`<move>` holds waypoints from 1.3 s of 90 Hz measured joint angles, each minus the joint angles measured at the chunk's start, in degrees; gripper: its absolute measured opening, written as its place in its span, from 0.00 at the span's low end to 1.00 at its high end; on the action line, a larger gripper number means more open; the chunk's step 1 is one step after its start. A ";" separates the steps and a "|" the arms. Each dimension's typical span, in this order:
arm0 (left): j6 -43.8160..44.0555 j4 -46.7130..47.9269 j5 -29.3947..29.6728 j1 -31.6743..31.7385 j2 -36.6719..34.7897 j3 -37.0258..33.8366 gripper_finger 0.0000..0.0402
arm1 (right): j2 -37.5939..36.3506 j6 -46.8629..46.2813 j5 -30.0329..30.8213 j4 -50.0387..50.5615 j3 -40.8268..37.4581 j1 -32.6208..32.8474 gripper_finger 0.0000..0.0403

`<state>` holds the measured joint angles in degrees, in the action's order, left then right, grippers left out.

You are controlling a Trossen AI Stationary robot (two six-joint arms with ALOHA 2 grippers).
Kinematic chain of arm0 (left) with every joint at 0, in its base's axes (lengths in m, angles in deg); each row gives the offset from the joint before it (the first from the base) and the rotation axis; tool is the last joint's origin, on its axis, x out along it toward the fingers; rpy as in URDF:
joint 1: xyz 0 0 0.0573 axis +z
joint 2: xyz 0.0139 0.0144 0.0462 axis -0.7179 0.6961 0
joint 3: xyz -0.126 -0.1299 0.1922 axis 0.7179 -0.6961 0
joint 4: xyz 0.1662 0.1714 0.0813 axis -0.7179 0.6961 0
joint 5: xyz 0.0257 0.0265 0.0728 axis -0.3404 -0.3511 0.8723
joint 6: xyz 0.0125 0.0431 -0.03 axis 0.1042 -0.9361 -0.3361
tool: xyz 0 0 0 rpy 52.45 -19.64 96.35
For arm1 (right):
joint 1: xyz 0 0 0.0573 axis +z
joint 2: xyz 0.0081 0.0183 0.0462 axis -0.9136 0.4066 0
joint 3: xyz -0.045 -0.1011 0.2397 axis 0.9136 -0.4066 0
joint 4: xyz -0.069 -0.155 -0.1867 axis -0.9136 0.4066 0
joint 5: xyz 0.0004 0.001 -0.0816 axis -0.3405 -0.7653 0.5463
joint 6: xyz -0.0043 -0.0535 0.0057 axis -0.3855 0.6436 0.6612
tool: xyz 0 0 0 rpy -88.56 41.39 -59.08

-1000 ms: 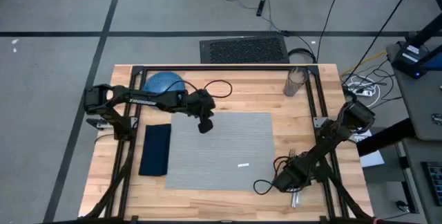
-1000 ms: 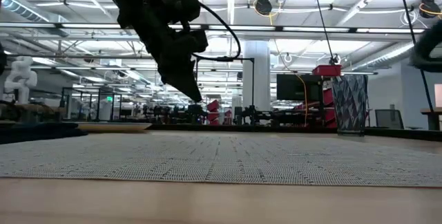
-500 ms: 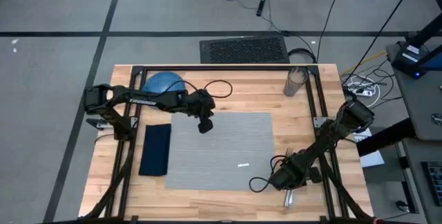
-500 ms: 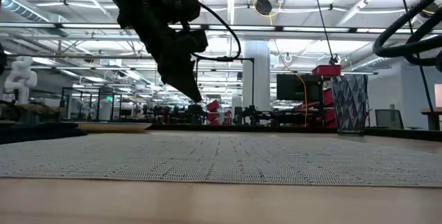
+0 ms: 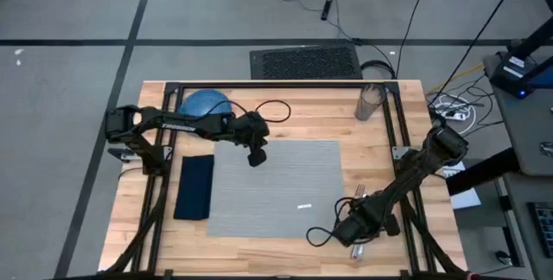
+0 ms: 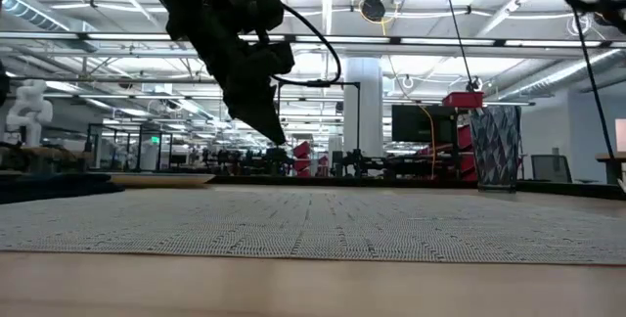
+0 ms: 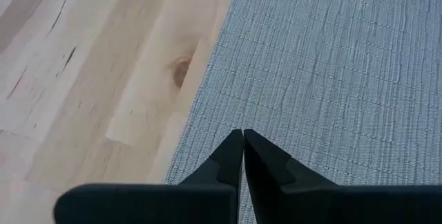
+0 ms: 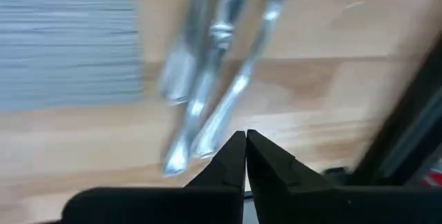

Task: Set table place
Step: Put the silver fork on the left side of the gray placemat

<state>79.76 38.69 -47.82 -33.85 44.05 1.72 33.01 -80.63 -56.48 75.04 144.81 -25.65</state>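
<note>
Centrally on the light butcher-block wooden table (image 5: pixel 276 116) lies the flat light-grey rectangular fabric placemat (image 5: pixel 276 185). Above its far-left corner hovers the left gripper (image 7: pixel 243 141), fingers closed, empty. Beside its near-right corner, the right gripper (image 8: pixel 245 141), closed and empty, sits over silver metal cutlery (image 8: pixel 214 58).

Even, bright overhead light fills every view, with soft shadows under both arms. Ceiling strip lights (image 6: pixel 323 33) glare in the low view. The cutlery (image 8: pixel 214 79) smears with motion blur; the placemat (image 7: pixel 331 72) beside it is blurred too.

R hand (image 8: pixel 244 139) fingertips together, blurred silver cutlery (image 8: pixel 214 65) on wood table (image 8: pixel 331 79), grey placemat (image 8: pixel 65 41) beside
</note>
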 joint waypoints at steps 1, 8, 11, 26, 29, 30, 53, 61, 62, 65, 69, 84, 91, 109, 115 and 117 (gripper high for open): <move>0.00 0.01 0.00 0.00 0.00 0.00 0.00 | 0.00 -0.19 0.38 -0.13 0.14 0.00 0.00; -0.02 0.00 -0.02 0.00 0.00 0.00 0.00 | -0.02 -1.61 2.33 -0.96 0.29 0.00 0.00; -0.02 0.02 -0.02 0.02 0.00 0.00 0.00 | 0.03 -2.07 2.43 -0.94 0.23 0.00 0.00; -0.02 0.00 -0.02 0.00 0.00 0.00 0.00 | 1.63 -2.27 1.34 -3.30 0.19 0.81 0.00; -0.02 0.02 -0.02 0.00 0.00 0.00 0.00 | 2.06 -2.27 0.72 -4.37 0.19 1.03 0.00; -0.02 0.02 -0.02 0.00 0.00 0.00 0.00 | 2.20 -2.26 0.54 -4.71 0.19 1.07 0.00; 0.04 0.02 -0.02 0.00 0.00 0.00 0.00 | 7.15 -5.68 -0.22 -13.15 0.19 2.90 0.00; 0.07 0.02 -0.02 0.00 0.00 0.00 0.00 | 8.41 -6.18 -1.31 -13.17 0.20 3.20 0.00; 0.07 0.02 -0.02 0.00 0.00 0.00 0.00 | 8.52 -6.19 -1.50 -13.16 0.21 3.21 0.00; 0.07 0.02 -0.02 0.00 0.00 0.00 0.00 | 8.82 -6.21 -1.66 -13.04 0.30 3.21 0.00; 0.07 0.00 -0.02 0.00 0.00 0.00 0.00 | 9.32 -6.21 -1.94 -12.69 0.42 3.19 0.00; 0.09 -0.01 -0.02 0.00 0.00 0.00 0.00 | 10.73 -5.08 -2.94 -7.39 0.53 0.74 0.00; 0.09 0.02 -0.02 0.00 0.00 0.00 0.00 | 10.71 -3.39 -2.95 -3.81 -0.09 -1.42 0.00; 0.11 -0.04 -0.02 0.00 0.00 0.02 0.00 | 10.59 0.79 -1.46 0.00 -0.76 -5.43 0.00; 0.22 0.03 -0.03 0.00 0.00 0.02 0.00 | 9.59 0.02 -0.05 -0.08 -0.88 -5.47 0.00; 0.28 -0.02 -0.03 0.00 0.00 0.02 0.00 | 9.15 -0.56 1.03 0.20 -0.93 -5.33 0.00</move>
<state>80.04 38.67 -47.85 -33.85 44.05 1.74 42.16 -81.19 -55.45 75.24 143.88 -30.98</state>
